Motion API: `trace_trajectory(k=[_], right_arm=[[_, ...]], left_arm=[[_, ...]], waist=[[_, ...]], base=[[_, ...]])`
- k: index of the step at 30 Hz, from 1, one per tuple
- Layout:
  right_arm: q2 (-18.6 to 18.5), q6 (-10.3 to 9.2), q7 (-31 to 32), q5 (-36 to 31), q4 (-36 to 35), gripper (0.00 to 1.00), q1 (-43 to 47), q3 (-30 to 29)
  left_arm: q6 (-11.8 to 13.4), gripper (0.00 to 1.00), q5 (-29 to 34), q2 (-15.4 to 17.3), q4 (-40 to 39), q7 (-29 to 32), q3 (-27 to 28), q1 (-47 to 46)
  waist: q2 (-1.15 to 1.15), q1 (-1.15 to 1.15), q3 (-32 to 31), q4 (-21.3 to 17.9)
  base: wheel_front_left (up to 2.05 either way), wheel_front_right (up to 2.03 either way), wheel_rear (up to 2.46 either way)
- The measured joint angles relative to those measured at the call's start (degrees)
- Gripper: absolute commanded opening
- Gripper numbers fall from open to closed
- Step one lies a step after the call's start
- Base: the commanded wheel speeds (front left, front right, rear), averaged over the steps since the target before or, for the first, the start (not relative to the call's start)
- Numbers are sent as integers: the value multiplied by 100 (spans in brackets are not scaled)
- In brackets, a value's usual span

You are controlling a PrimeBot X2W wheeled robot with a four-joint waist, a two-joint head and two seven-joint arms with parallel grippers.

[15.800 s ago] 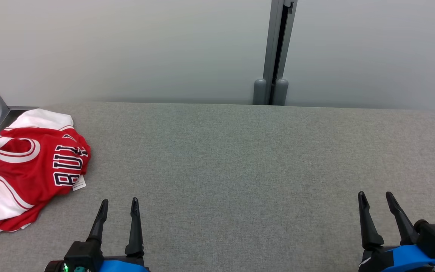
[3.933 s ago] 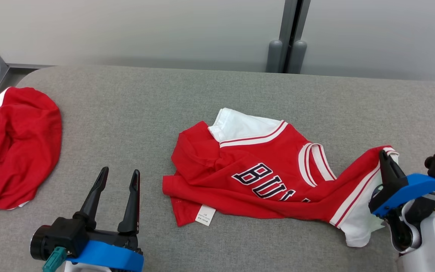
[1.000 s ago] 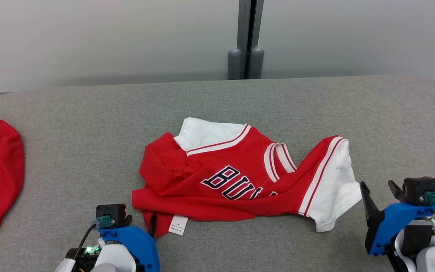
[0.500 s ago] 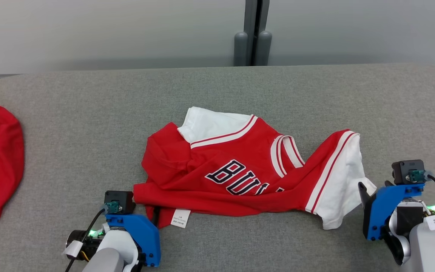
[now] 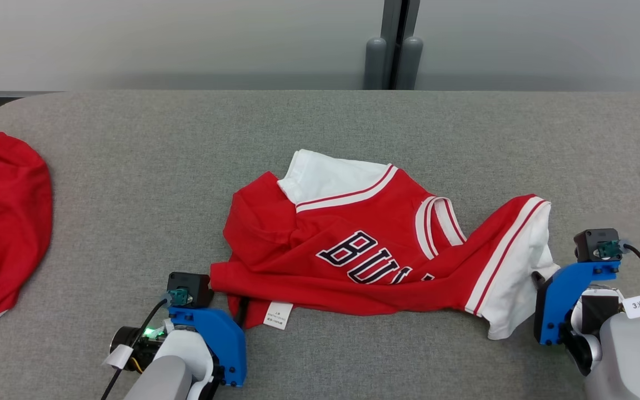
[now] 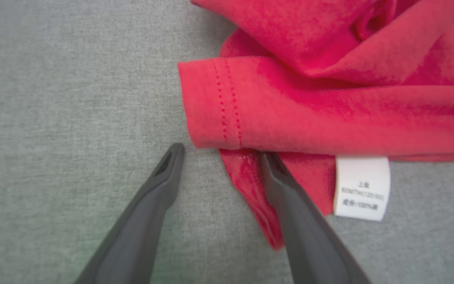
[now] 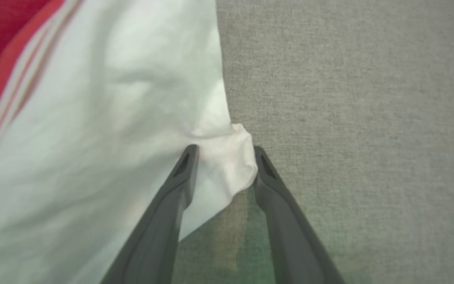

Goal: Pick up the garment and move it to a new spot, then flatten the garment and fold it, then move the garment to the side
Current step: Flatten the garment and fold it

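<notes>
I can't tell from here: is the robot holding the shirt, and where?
No: the right fingers bracket a bunched edge of the shirt's white sleeve. The left fingers stand open at the red hem.

Head camera high, looking down on table [image 5: 131,183], wrist cameras close over opposite ends of garment [image 5: 364,250]

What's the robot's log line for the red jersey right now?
step: flatten, pre-grasp | jersey: crumpled on table | left jaws: open at red hem corner | right jaws: apart around white sleeve corner
</notes>
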Motion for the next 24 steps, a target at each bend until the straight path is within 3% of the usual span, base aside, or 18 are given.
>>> trace_trajectory(k=[1, 2, 3, 4, 5, 10, 14, 18, 24], right_arm=[[1, 2, 23, 1, 41, 0, -28, 8], [1, 2, 48, 0, 80, 0, -61, 18], [3, 2, 48, 0, 97, 0, -77, 20], [5, 2, 45, 1, 114, 0, -80, 19], [7, 2, 26, 4, 121, 0, -80, 15], [43, 1, -232, 257, -48, 0, 24, -118], [127, 1, -323, 742, -670, 0, 319, -147], [187, 1, -58, 1414, -1833, 0, 826, -191], [252, 0, 630, 2165, -4098, 0, 1539, -413]], left_arm=[[-25, 79, -1, -3, 7, -1, -14, -10], [-51, 79, -7, -3, 21, 0, -27, -24], [-85, 18, -26, -7, 26, 8, -40, -31], [-101, 18, -52, -12, 29, 15, -52, -37], [-146, 0, -78, -23, 27, 15, -73, -38], [-260, 0, -311, -92, -200, -302, -55, 122], [-319, 0, -602, -94, -836, -637, 83, 387], [-363, 0, -1303, -54, -1992, -592, 387, 860], [-299, 0, -1870, 352, -3912, -265, 822, 1428]], waist=[[0, 0, 8, 8], [0, 0, 13, 15], [0, 0, 15, 20], [0, 0, 11, 26], [0, 0, 4, 30], [3, 3, -110, 57], [3, 2, -287, 85], [3, 1, -470, 76], [3, 1, -625, 30]], base=[[0, 0, 0], [0, 0, 0], [0, 0, 0], [0, 0, 0], [0, 0, 0], [0, 0, 0], [0, 0, 0], [0, 0, 0], [0, 0, 0]])
